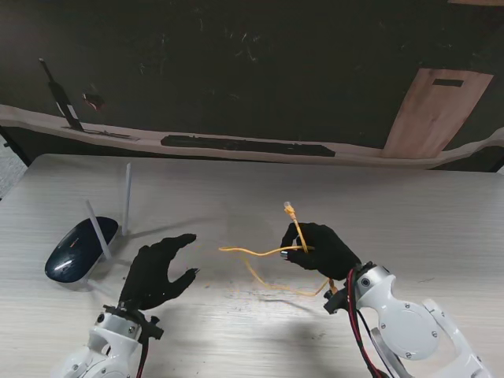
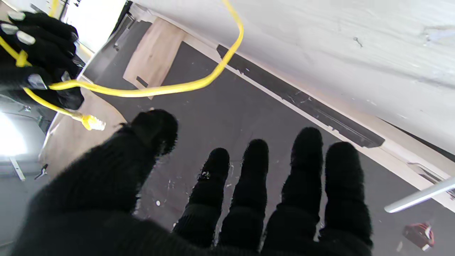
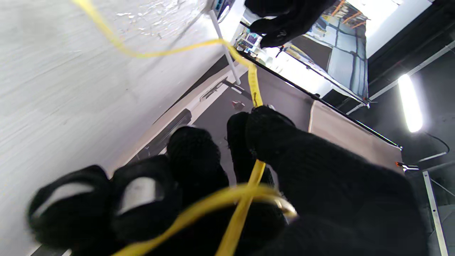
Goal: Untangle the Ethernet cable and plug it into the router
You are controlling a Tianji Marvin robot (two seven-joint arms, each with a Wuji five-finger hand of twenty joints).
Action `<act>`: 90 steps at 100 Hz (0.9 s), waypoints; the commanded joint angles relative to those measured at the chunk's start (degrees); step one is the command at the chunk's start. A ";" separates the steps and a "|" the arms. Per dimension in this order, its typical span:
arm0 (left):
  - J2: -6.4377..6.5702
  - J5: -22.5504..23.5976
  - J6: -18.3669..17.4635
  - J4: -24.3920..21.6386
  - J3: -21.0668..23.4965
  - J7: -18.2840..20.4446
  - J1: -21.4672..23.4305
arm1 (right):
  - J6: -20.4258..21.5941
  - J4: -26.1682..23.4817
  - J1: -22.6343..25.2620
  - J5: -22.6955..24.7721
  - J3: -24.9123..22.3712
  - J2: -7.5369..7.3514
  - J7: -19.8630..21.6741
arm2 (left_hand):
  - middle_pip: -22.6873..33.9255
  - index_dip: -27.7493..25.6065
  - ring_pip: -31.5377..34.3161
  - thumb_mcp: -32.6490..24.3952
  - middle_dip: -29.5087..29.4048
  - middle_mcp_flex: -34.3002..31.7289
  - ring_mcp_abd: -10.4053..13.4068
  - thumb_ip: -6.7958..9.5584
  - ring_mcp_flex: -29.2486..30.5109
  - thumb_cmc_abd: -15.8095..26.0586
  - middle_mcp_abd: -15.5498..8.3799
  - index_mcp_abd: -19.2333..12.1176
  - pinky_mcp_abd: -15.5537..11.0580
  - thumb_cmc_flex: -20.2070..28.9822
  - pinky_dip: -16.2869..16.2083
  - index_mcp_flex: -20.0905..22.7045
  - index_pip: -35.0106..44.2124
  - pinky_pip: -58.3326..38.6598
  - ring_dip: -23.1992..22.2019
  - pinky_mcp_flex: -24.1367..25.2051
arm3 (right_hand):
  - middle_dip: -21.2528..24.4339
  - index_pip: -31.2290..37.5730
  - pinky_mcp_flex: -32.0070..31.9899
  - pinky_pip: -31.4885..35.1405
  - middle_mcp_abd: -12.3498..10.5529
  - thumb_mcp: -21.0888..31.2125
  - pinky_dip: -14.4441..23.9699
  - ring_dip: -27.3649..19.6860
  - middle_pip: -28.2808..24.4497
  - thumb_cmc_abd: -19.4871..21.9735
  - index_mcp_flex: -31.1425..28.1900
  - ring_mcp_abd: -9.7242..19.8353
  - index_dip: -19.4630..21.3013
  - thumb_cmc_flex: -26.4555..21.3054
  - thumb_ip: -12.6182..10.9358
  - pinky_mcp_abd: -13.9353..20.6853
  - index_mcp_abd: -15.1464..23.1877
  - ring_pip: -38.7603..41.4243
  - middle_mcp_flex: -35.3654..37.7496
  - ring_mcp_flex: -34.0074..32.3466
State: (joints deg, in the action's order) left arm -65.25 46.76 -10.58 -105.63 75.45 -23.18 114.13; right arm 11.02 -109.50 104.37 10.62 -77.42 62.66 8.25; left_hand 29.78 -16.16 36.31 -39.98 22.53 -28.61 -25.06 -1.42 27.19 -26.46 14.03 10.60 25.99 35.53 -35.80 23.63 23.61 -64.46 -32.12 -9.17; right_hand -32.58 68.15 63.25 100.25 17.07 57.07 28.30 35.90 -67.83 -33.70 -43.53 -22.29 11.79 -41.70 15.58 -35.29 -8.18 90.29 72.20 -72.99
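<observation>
A thin yellow Ethernet cable [image 1: 264, 253] is held above the table by my right hand [image 1: 321, 249], which is shut on it. Its plug [image 1: 289, 208] sticks up from that fist, and loops hang down toward the table and out to the left. The right wrist view shows the cable [image 3: 245, 199] crossing itself inside the closed fingers. My left hand [image 1: 156, 272] hovers open, fingers spread, between the cable and the router, holding nothing. The dark blue router [image 1: 80, 248] lies at the left with two white antennas [image 1: 127, 198]. In the left wrist view the plug [image 2: 93, 122] sticks out from the right hand [image 2: 39, 46].
The table's far edge [image 1: 252, 160] meets a dark floor. A long black strip [image 1: 248, 146] lies beyond it, and a wooden panel [image 1: 437, 110] leans at the far right. Bare wood-grain table top [image 1: 425, 220] spreads to the right.
</observation>
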 commanded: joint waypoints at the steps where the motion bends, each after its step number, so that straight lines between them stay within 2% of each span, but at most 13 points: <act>1: 0.39 0.16 -0.28 -0.16 -0.12 1.80 0.27 | -0.22 -1.10 -0.49 -0.62 1.13 0.08 1.21 | -2.39 1.05 -3.33 0.77 -1.31 3.81 1.41 -0.10 -3.95 -0.61 0.86 0.21 -1.98 -2.33 2.66 -2.35 -2.08 4.38 1.79 3.64 | 0.23 0.63 2.04 6.57 4.28 0.29 1.42 1.07 -1.66 1.43 -0.60 3.18 0.37 -1.97 -1.63 2.10 0.88 3.17 0.62 -1.10; 13: 0.50 -1.15 -4.75 0.86 -0.83 2.86 -0.96 | -0.96 -1.20 -2.01 0.56 3.62 -0.18 1.89 | -5.32 1.46 -10.51 0.17 -3.20 8.29 4.57 -0.05 -10.08 -0.27 1.31 -0.41 -7.29 -1.97 9.69 -2.52 -2.69 15.30 6.21 10.13 | 0.29 0.54 2.33 7.65 4.29 0.31 2.17 1.61 -1.63 1.45 -0.76 3.24 0.25 -1.61 -1.54 3.10 0.88 3.93 0.91 -1.13; 28: 0.64 0.38 -6.66 2.27 -2.84 1.46 -2.92 | -3.10 -1.00 -5.03 0.24 7.84 -0.69 4.43 | -7.04 1.09 -14.78 -2.29 -4.55 11.53 6.98 -0.12 -14.01 -0.14 1.42 -0.33 -13.36 -1.63 15.52 -3.54 -1.94 24.30 10.61 13.34 | 0.33 0.49 2.39 8.02 4.35 0.30 2.58 1.87 -1.56 1.52 -0.77 3.18 0.15 -1.40 -1.48 3.60 0.93 4.10 0.98 -1.10; 38: 0.86 1.27 -7.54 2.55 -3.52 1.42 -3.56 | -4.88 -0.36 -7.30 -1.24 10.92 -0.87 6.00 | -7.19 0.93 -14.91 -3.58 -4.71 11.59 7.43 -0.09 -13.89 -0.14 1.31 -0.66 -14.55 -0.98 16.77 -3.61 -1.59 26.52 11.71 12.93 | 0.37 0.45 2.34 7.94 4.41 0.26 2.68 1.91 -1.47 1.60 -0.66 3.13 0.11 -1.36 -1.46 3.67 0.91 4.02 0.85 -1.08; 45: 1.15 1.36 -8.20 2.33 -3.66 3.12 -3.69 | -5.73 0.26 -8.67 -2.26 12.96 -0.74 5.99 | -6.43 0.64 -12.58 -3.95 -4.35 9.14 6.05 -0.15 -10.74 0.22 1.01 -0.75 -12.26 0.40 14.96 -2.96 -0.95 22.92 11.24 11.19 | 0.43 0.47 2.18 7.28 4.52 0.22 2.60 1.80 -1.32 1.67 -0.60 2.81 0.09 -1.36 -1.47 3.16 0.96 3.52 0.75 -1.09; 56: 1.28 1.06 -8.04 2.29 -4.68 4.19 -4.17 | -6.54 1.18 -10.29 -3.18 15.48 -0.41 5.34 | -1.15 -1.27 -4.05 -0.95 -1.27 -1.47 3.52 -0.30 0.50 3.73 -0.04 -0.18 -6.61 5.97 8.21 0.75 2.61 10.09 6.75 1.76 | 0.52 0.51 1.89 5.79 4.56 0.21 2.25 1.51 -1.08 1.63 -0.63 2.43 0.04 -1.32 -1.46 1.74 0.92 2.60 0.53 -1.04; 63: 0.94 0.07 -7.78 2.89 -5.94 3.10 -4.86 | -7.06 1.54 -10.96 -3.65 16.50 -0.29 5.21 | 5.96 -3.62 5.70 3.05 2.25 -11.68 1.53 -0.72 11.03 7.65 -0.68 -0.40 -2.25 11.06 1.90 5.45 7.08 -2.21 2.43 -8.15 | 0.78 0.51 1.29 3.12 4.75 0.12 1.24 0.62 -0.51 1.70 -0.58 1.72 0.00 -1.31 -1.47 -0.74 0.94 0.78 0.05 -1.01; 68: 0.49 -1.19 -7.85 3.59 -6.97 1.43 -5.43 | -7.39 1.68 -11.25 -3.91 16.97 -0.25 5.21 | 9.59 -4.35 12.44 9.85 6.54 -17.08 -0.51 -3.11 15.71 8.08 -0.82 -1.19 0.07 18.25 -2.14 8.05 10.14 -9.79 -0.50 -14.01 | 1.09 0.43 0.80 1.26 4.76 0.07 0.31 -0.25 0.12 1.53 -0.54 1.24 -0.08 -1.01 -1.42 -2.41 1.02 -0.71 -0.35 -0.97; 74: -0.20 -2.68 -7.79 4.44 -8.13 -1.12 -6.02 | -7.84 1.78 -11.43 -3.96 17.23 -0.29 5.45 | 19.82 -4.15 25.84 21.61 10.15 -22.42 -2.92 -3.03 24.43 10.47 -1.92 -1.65 1.96 26.54 -7.84 10.15 15.98 -24.38 -6.82 -26.41 | 1.58 0.09 -0.05 -1.47 4.72 0.15 -1.42 -1.74 1.22 0.98 -0.09 0.66 -0.34 -0.16 -1.29 -4.30 1.38 -3.15 -1.33 -0.91; 77: -0.62 -3.70 -7.88 4.86 -8.69 -2.50 -6.27 | -8.06 1.86 -11.44 -3.93 17.27 -0.29 5.51 | 24.64 -3.97 32.64 25.17 11.62 -24.79 -2.98 -2.68 29.99 11.51 -2.54 -2.01 1.07 29.13 -6.88 11.04 19.52 -32.62 -8.52 -34.25 | 1.90 -0.01 -0.57 -3.32 4.69 0.29 -2.55 -2.77 1.97 0.65 0.21 0.18 -0.38 0.54 -1.23 -4.65 1.53 -4.96 -2.01 -0.89; 82: -1.18 -5.01 -7.93 5.19 -9.25 -4.02 -6.44 | -8.38 2.05 -11.35 -4.10 17.22 -0.25 5.48 | 30.56 -4.39 44.77 28.82 16.18 -28.11 0.18 -2.35 40.17 12.96 -3.30 -2.62 -4.21 31.18 3.65 11.66 23.55 -47.85 -9.98 -49.08 | 2.53 -0.18 -1.52 -7.16 4.78 0.22 -4.82 -4.94 3.33 0.85 0.87 -0.59 -0.43 1.37 -1.02 -4.69 1.58 -8.47 -3.30 -0.80; 84: -1.27 -5.42 -7.90 5.13 -9.26 -4.06 -6.37 | -8.54 2.11 -11.27 -4.32 17.18 -0.20 5.41 | 32.00 -4.69 47.56 30.27 17.76 -28.54 1.54 -2.25 42.55 13.75 -3.58 -2.81 -6.69 31.97 5.69 11.41 24.52 -51.27 -10.72 -51.40 | 2.80 -0.33 -1.94 -8.57 4.92 0.09 -5.64 -5.80 3.89 1.08 1.26 -0.93 -0.48 1.41 -1.01 -4.70 1.57 -9.81 -3.91 -0.74; 90: -1.37 -6.04 -7.39 4.70 -9.03 -3.95 -5.95 | -9.19 2.20 -10.87 -5.89 16.83 -0.08 5.45 | 34.70 -5.76 53.36 34.31 21.14 -29.32 4.38 -1.88 45.27 16.08 -4.05 -3.24 -12.09 33.81 2.63 10.20 27.51 -55.31 -13.59 -52.81 | 3.39 -0.91 -4.98 -11.64 5.36 -0.61 -7.11 -8.10 5.11 1.60 2.68 -2.15 -0.81 1.47 -1.03 -4.70 1.43 -13.53 -5.81 -0.52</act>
State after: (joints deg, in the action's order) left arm -66.09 40.52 -18.67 -99.80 66.18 -29.57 107.50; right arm 2.56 -107.50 92.64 6.56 -60.29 62.26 12.83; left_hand 60.96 -20.50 80.43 -9.26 40.41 -56.17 -18.52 -2.98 68.81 -14.10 12.12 9.17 25.24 64.88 -33.13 34.58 47.90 -104.74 -42.47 -56.83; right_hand -30.21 68.15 60.19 91.52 18.57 57.12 22.91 30.15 -63.85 -33.31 -42.65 -22.54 11.79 -41.53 15.55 -36.42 -7.97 80.12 68.59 -72.98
